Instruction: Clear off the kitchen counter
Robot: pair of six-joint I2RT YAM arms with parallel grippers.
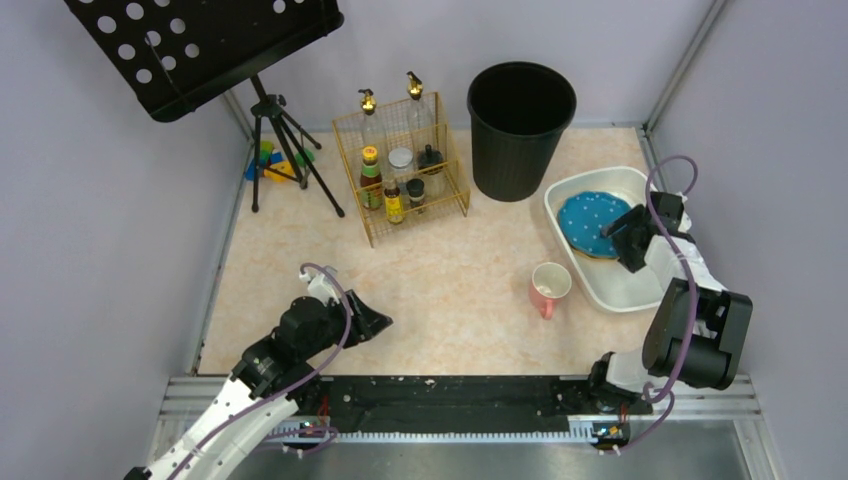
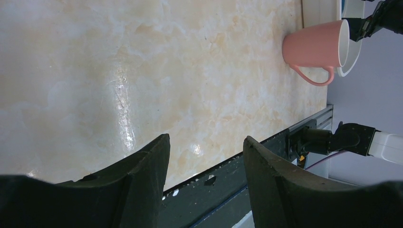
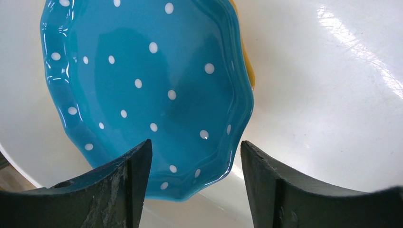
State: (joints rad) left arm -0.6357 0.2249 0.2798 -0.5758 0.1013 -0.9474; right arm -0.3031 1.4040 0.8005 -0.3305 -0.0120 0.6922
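Right jaws hang wide and empty over the plate in the tub; a crooked lift could catch its rim and tip it. The mug stands on the desk just beside the tub wall, easily knocked; left jaws, wide and empty, have bare desk up to it, rack and bin well back.

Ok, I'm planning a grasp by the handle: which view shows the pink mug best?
The left wrist view: the pink mug is seen from the side, its handle loop fully outlined. The top external view shows it small from above, mostly rim. The right wrist view misses it.
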